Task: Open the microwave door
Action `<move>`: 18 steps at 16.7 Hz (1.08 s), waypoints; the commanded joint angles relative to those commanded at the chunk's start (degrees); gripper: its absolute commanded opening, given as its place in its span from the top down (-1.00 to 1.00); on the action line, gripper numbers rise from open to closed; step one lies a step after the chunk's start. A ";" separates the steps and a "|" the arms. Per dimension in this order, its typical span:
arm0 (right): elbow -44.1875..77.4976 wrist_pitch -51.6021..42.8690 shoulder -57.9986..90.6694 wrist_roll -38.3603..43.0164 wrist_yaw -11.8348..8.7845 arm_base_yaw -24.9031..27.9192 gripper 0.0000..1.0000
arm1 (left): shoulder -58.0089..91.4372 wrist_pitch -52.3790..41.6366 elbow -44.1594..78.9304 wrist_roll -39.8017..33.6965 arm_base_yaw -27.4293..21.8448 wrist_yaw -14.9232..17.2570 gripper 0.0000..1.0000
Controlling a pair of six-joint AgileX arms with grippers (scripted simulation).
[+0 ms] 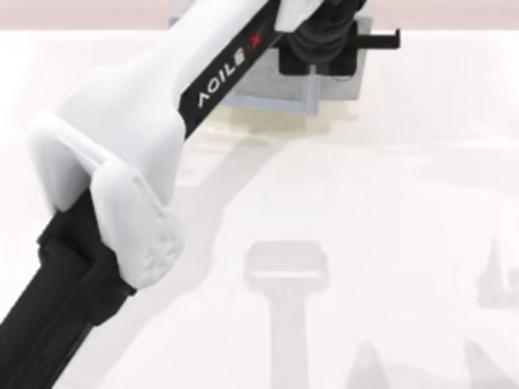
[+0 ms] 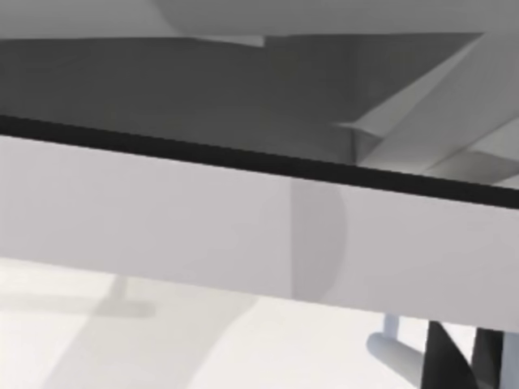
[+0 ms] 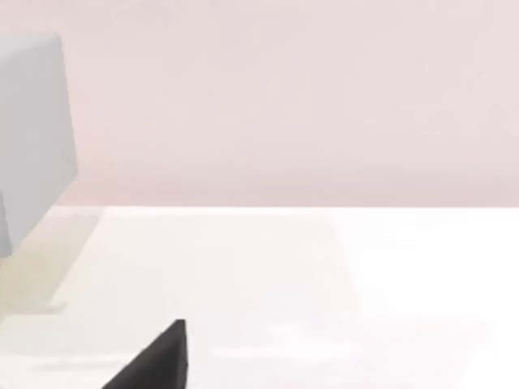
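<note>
Left arm, white shell with black links, reaching diagonally from lower left of the top view up to the top centre. Left gripper (image 1: 381, 39) sitting over the small boxy light-grey microwave (image 1: 268, 89) at the top centre of the frame, one dark finger poking out toward the right. Microwave mostly hidden under the arm, only a pale grey slab and rim showing. Flat light-grey microwave door (image 2: 243, 235) filling the left wrist view as a wide pale band with a dark strip along its edge, dark interior showing beyond it. Cannot tell whether the left jaws are spread or pressed together. Pale white desk (image 1: 365, 186) lying bare below, arm shadows falling across it. Right gripper (image 3: 154, 361) showing only as one dark tip in the right wrist view, jaws' state cannot tell; grey microwave side at that frame's left edge.
</note>
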 joint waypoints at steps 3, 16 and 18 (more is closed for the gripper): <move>0.00 0.00 0.00 0.00 0.00 0.00 -1.00 | 0.00 0.00 0.00 0.00 0.00 0.00 1.00; 0.00 0.00 0.00 0.00 0.00 0.00 -1.00 | -13.92 13.69 -26.93 5.16 0.23 2.04 1.00; 0.00 0.00 0.00 0.00 0.00 0.00 -1.00 | -15.82 15.62 -30.15 5.88 0.28 2.50 1.00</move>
